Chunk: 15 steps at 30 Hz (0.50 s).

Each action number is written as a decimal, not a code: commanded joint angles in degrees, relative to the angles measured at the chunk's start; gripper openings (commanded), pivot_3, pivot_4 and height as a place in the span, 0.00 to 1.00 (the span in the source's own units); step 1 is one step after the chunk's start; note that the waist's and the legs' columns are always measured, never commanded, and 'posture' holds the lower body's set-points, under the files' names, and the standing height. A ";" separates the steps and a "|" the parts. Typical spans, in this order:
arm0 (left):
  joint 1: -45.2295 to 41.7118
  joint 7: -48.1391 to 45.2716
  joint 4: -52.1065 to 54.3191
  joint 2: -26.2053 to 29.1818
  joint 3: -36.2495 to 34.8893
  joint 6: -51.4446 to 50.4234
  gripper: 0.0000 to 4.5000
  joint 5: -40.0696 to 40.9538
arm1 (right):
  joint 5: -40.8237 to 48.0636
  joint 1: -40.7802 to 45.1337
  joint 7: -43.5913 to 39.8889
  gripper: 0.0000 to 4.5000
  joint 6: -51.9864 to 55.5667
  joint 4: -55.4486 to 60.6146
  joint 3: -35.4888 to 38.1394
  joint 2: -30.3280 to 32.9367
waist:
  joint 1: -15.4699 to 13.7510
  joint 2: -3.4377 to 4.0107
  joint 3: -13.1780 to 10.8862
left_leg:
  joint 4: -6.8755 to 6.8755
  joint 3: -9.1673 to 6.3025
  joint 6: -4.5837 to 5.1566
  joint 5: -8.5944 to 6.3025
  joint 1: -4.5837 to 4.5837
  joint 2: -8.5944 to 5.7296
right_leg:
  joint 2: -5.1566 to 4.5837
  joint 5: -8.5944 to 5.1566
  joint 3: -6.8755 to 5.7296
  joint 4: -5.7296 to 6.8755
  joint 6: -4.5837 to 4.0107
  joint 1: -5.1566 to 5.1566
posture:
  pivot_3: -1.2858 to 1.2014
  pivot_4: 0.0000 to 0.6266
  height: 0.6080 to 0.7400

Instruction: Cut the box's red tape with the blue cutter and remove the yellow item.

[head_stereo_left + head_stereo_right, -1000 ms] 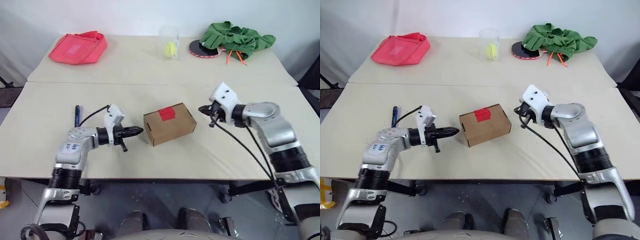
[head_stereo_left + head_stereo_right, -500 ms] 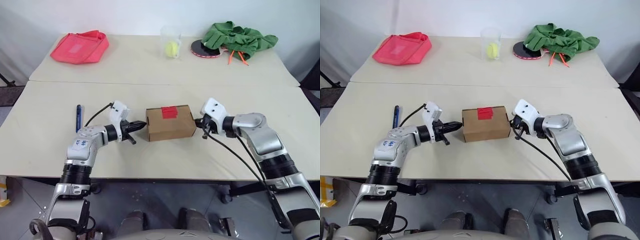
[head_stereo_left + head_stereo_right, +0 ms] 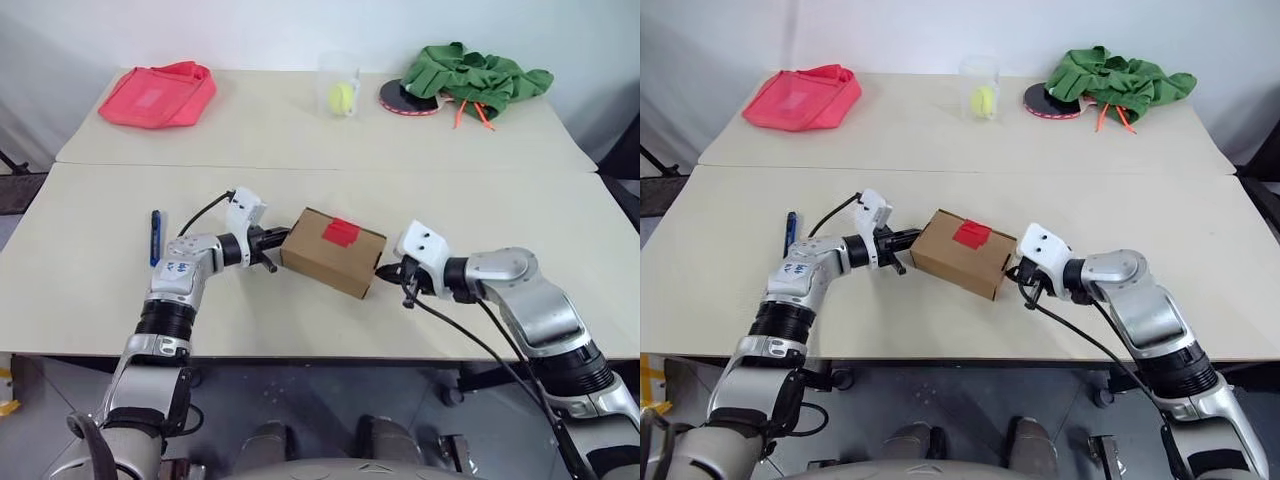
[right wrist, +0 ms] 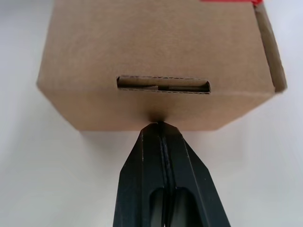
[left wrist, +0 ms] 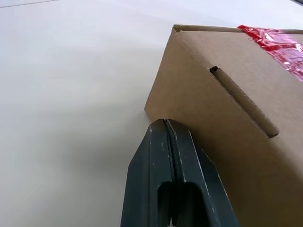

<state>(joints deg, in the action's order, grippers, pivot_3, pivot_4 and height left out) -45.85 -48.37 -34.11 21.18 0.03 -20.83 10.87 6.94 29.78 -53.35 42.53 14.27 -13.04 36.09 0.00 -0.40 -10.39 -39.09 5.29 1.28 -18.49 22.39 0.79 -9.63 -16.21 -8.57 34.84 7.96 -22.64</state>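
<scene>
Your box (image 3: 332,253), a closed brown carton, sits skewed at the table's centre, long axis running ten to four o'clock. The red tape (image 3: 341,232) is intact on top. The blue cutter (image 3: 155,236) lies flat at its nine o'clock, well apart.

One small brown cardboard box (image 3: 333,251) with one square red tape patch (image 3: 341,232). One slim blue cutter (image 3: 155,237). One pink-red cloth bag (image 3: 158,95), one clear plastic cup (image 3: 338,84), one yellow-green ball (image 3: 341,97), one crumpled green cloth (image 3: 472,76), two pale tables (image 3: 90,250).
</scene>
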 commanded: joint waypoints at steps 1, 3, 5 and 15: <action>-3.31 -4.88 -3.68 -2.42 2.89 3.89 0.00 -0.51 | 2.07 0.47 1.53 0.00 1.21 5.86 -0.72 -2.36 | -0.02 0.00 0.00 | 0.00 -0.01 0.00 0.00 0.00 0.00 | 0.00 0.00 -0.01 0.01 0.00 0.00 | 0.52 0.24 1.00; -4.90 -6.21 -6.76 -3.07 3.05 5.99 0.00 -1.17 | 2.09 0.37 2.09 0.00 2.03 6.48 -0.89 -2.84 | -0.03 0.00 0.00 | -0.01 0.00 0.00 0.00 0.00 0.00 | 0.00 0.00 -0.01 0.00 0.00 0.00 | 0.52 0.24 1.00; -6.67 -7.09 -9.82 -4.03 3.25 7.61 0.00 -2.03 | 2.00 0.14 2.45 0.00 2.49 6.89 -0.88 -2.98 | -0.04 0.00 0.00 | -0.01 0.00 0.00 0.00 0.00 -0.01 | 0.00 0.00 -0.01 0.00 0.00 0.00 | 0.52 0.24 1.00; -13.68 -9.26 -22.73 -8.23 3.08 13.98 0.00 -5.45 | 1.31 -0.17 3.42 0.00 2.22 5.23 0.94 -0.38 | -0.21 -0.03 0.01 | -0.02 0.00 0.02 -0.01 0.00 -0.03 | 0.00 0.00 -0.01 -0.02 0.00 0.03 | 0.52 0.24 1.00</action>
<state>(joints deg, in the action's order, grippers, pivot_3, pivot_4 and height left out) -59.36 -52.94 -55.77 17.67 0.20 -7.80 5.79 7.63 28.50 -51.65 46.36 17.87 -13.53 36.69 -0.20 -0.44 -10.38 -39.12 5.29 1.31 -18.50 22.39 0.76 -9.63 -16.21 -8.58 34.82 7.97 -22.61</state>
